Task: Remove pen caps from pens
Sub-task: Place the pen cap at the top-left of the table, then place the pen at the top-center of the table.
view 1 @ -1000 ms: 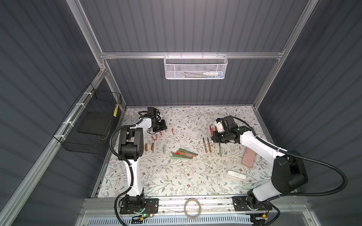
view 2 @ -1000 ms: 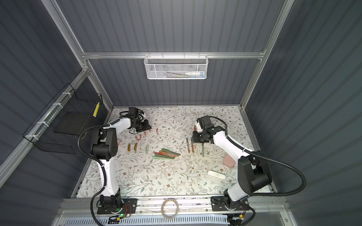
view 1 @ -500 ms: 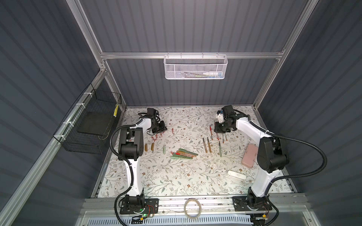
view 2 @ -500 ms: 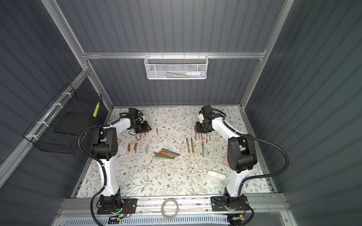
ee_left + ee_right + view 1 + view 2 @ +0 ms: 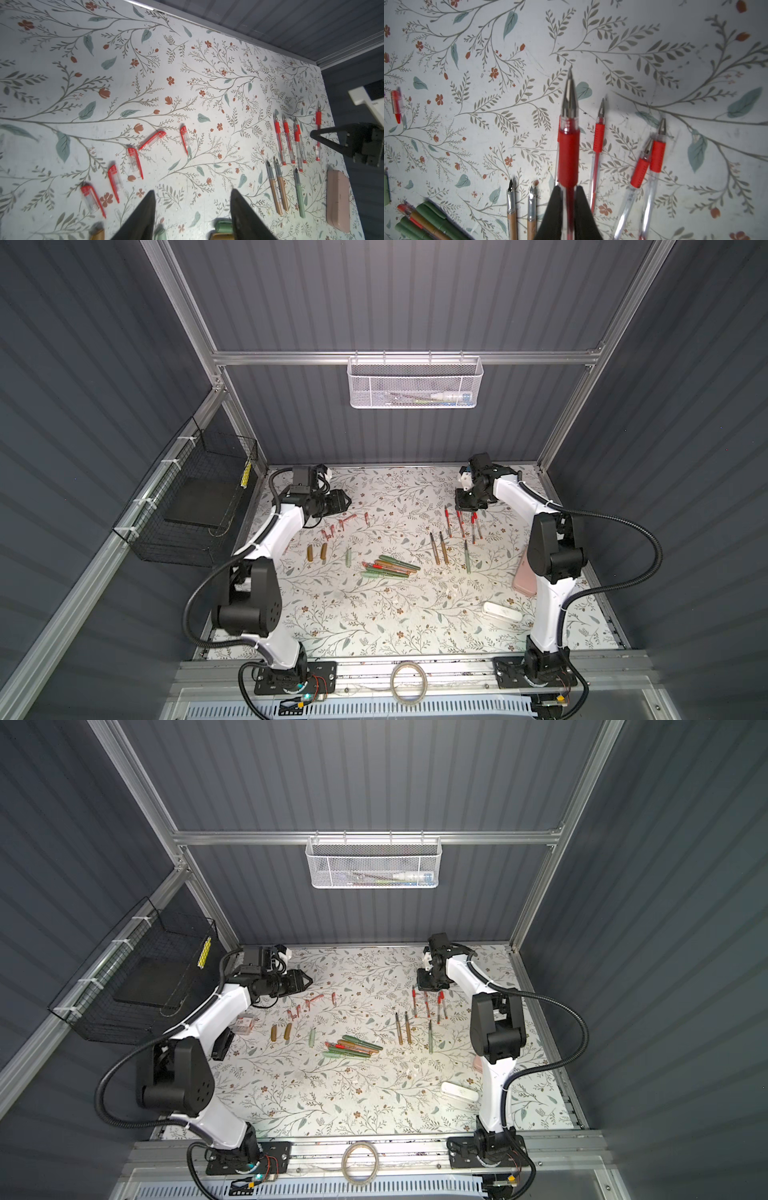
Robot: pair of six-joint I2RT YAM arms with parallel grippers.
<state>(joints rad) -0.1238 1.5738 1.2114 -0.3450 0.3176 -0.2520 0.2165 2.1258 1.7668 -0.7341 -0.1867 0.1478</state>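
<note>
Pens with caps on lie in a loose heap (image 5: 388, 567) near the middle of the table (image 5: 353, 614) in both top views, their long axes running roughly side to side. Behind the heap and to its right, the right gripper (image 5: 466, 510) hangs just over a row of bare-tipped red pens (image 5: 461, 526). Behind the heap and to its left, the left gripper (image 5: 307, 982) hovers beside a scatter of red caps (image 5: 311, 1002). The heap sits between the arms, a little nearer the left one by my reading.

Left wrist view: the left gripper (image 5: 192, 193) has its jaws spread with nothing between them. The red caps (image 5: 152, 140) lie on the table ahead of it.

Right wrist view: the right gripper (image 5: 569, 188) pinches a red-grip pen (image 5: 568, 149) by its clear barrel. The metal tip is bare and points away from the heap (image 5: 425, 220), which shows at the frame's corner. The held pen runs about parallel to the row pens lying just beside it.

This pen looks finished, so it could probably be lowered into the row without turning. The next capped pen lies toward the heap, crosswise to the gripper's present line, so I judge the wrist must rotate first.
</note>
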